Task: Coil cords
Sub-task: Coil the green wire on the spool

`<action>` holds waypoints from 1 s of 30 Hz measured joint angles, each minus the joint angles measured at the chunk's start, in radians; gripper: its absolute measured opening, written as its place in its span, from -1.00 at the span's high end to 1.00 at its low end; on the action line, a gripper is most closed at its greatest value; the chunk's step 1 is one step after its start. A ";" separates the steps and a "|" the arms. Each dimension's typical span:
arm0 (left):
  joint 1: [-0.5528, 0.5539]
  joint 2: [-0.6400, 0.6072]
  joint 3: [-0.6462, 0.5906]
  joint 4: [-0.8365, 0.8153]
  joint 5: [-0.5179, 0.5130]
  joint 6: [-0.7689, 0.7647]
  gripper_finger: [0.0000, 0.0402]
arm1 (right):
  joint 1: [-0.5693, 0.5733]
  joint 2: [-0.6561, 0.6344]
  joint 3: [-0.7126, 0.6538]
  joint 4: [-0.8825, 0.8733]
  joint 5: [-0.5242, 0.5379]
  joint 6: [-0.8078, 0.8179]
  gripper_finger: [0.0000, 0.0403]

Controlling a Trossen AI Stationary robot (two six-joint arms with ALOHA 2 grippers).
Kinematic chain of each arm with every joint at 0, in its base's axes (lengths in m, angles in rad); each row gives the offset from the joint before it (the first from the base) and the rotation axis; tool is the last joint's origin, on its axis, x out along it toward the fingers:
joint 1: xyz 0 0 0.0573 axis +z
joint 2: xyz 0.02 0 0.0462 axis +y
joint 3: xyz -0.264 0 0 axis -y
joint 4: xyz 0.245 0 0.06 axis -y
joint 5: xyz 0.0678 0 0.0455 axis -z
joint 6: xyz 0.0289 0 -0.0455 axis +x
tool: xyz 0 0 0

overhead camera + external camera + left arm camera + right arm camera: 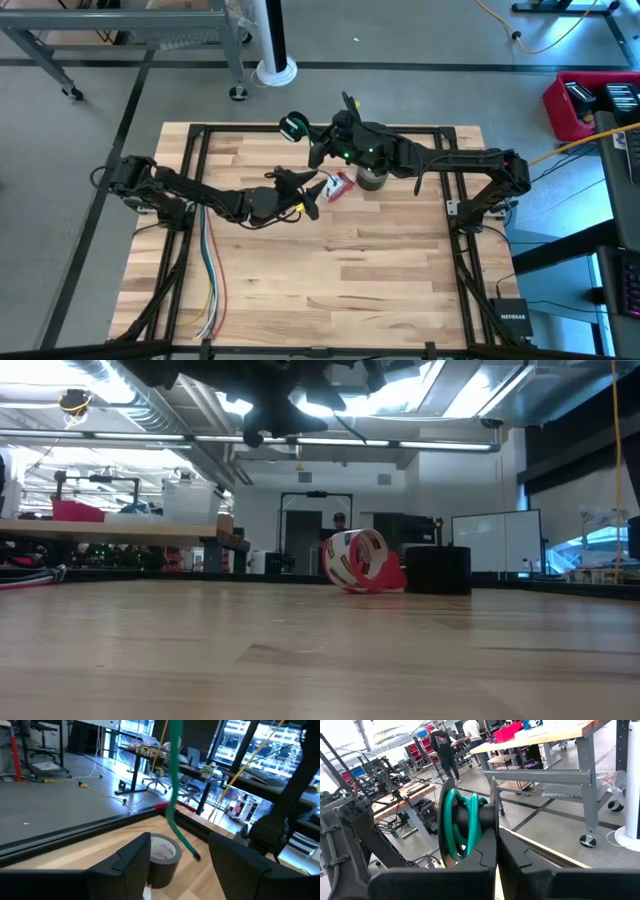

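Green cord (174, 780) hangs near-vertically, its end bending toward the table.

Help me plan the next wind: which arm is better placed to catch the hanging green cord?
Left, probably. The left gripper stands open with the cord dangling between its fingers. The right gripper is shut, holding the spool.

Open near tabletop (330, 280); tape roll (371, 178) and red dispenser (338, 186) crowding the far middle.
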 joint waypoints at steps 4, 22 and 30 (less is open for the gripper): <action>0.010 0.000 0.000 0.000 -0.002 0.000 0.03 | 0.000 0.000 0.000 0.000 -0.017 0.000 0.99; 0.056 -0.001 0.000 0.057 0.000 -0.006 0.05 | 0.000 0.000 0.000 0.069 -0.090 0.001 0.99; 0.064 -0.001 0.000 0.051 0.001 0.004 0.56 | 0.000 0.000 0.000 0.069 -0.097 0.001 0.99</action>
